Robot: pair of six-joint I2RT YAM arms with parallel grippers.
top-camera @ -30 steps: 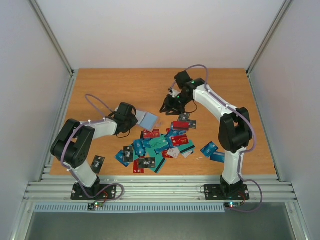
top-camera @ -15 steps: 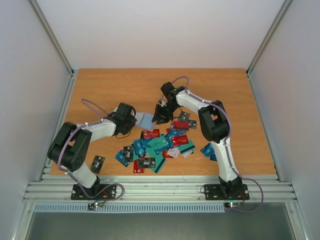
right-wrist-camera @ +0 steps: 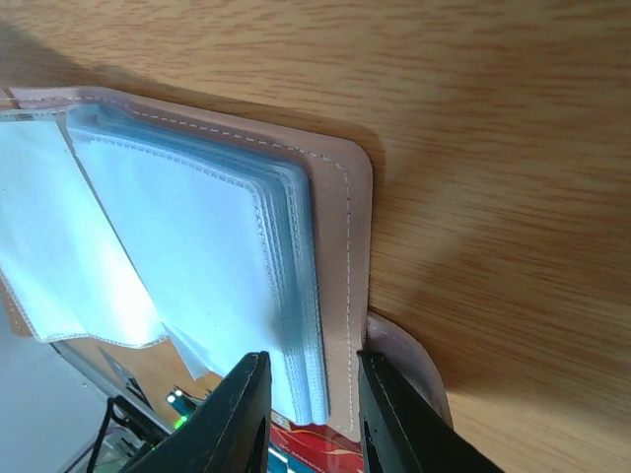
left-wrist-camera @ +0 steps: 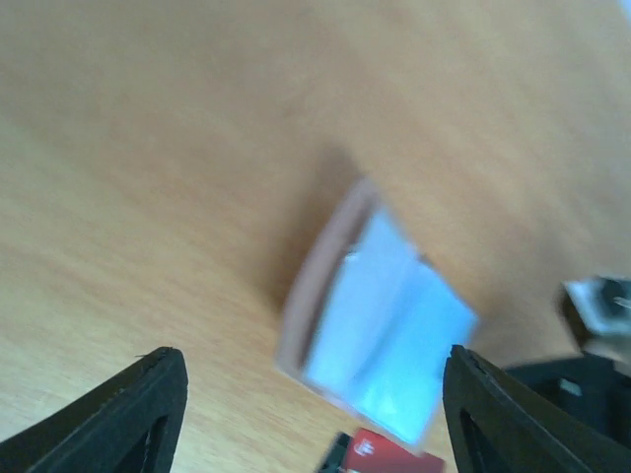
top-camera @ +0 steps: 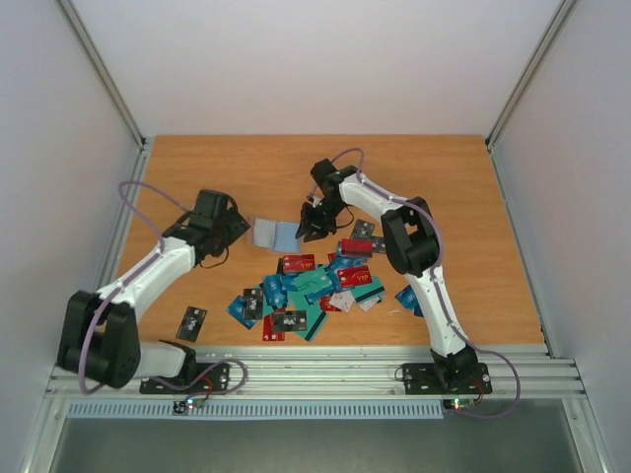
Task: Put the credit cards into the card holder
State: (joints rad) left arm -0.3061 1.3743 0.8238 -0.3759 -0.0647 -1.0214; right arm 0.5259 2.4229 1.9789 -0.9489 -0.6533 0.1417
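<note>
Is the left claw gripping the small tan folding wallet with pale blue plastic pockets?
No, the left claw stands wide open, apart from the tan wallet lying on the wooden table.

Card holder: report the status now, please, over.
Left claw open, empty, off the card holder. Right claw pinches its edge, pockets showing. Credit cards loose on table, one red beside right claw.

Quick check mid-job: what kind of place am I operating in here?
Probably a lab robot test cell, not a home or shop: a wooden table boxed in by plain white panels, an aluminium rail frame along its near edge, and loose credit cards staged beside a card holder.
</note>
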